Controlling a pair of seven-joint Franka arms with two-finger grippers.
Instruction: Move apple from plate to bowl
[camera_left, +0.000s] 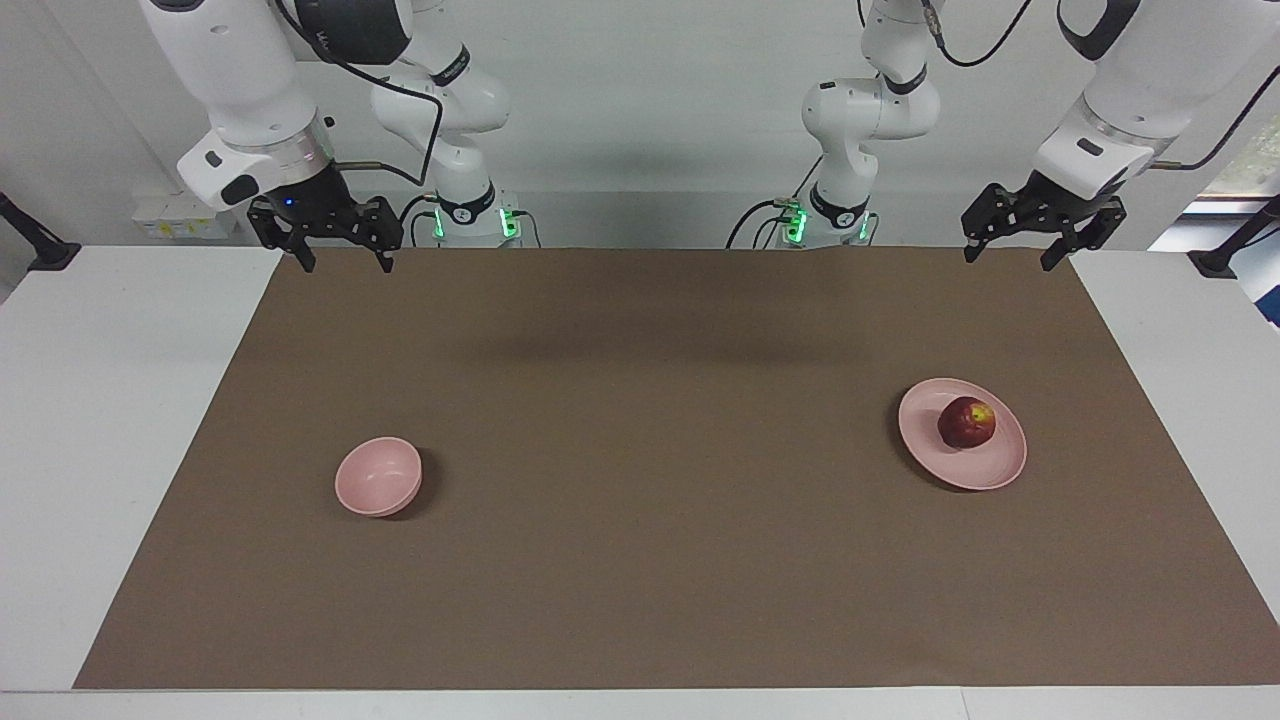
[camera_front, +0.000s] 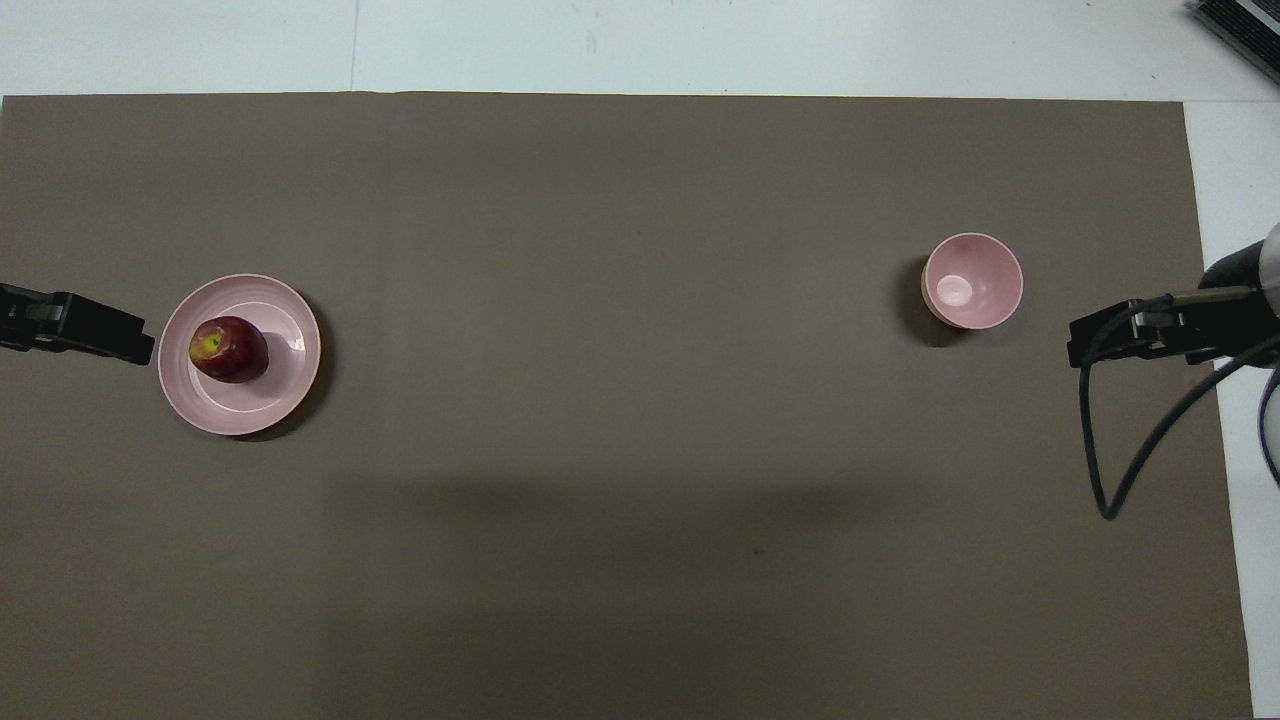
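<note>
The dark red apple (camera_left: 966, 422) with a yellowish patch lies on the flat pale pink plate (camera_left: 990, 468), toward the left arm's end of the table; the apple (camera_front: 228, 349) and the plate (camera_front: 285, 375) also show in the overhead view. The small deep pink bowl (camera_left: 378, 476) stands empty toward the right arm's end, and shows in the overhead view too (camera_front: 972, 280). My left gripper (camera_left: 1008, 262) hangs open and empty above the mat's left end, apart from the plate. My right gripper (camera_left: 346, 266) hangs open and empty above the mat's right end, apart from the bowl.
A brown mat (camera_left: 640, 450) covers most of the white table (camera_left: 120, 420). A black cable (camera_front: 1120, 470) loops down from the right arm over the mat's end. Black clamps (camera_left: 40, 250) sit at the table's corners by the robots.
</note>
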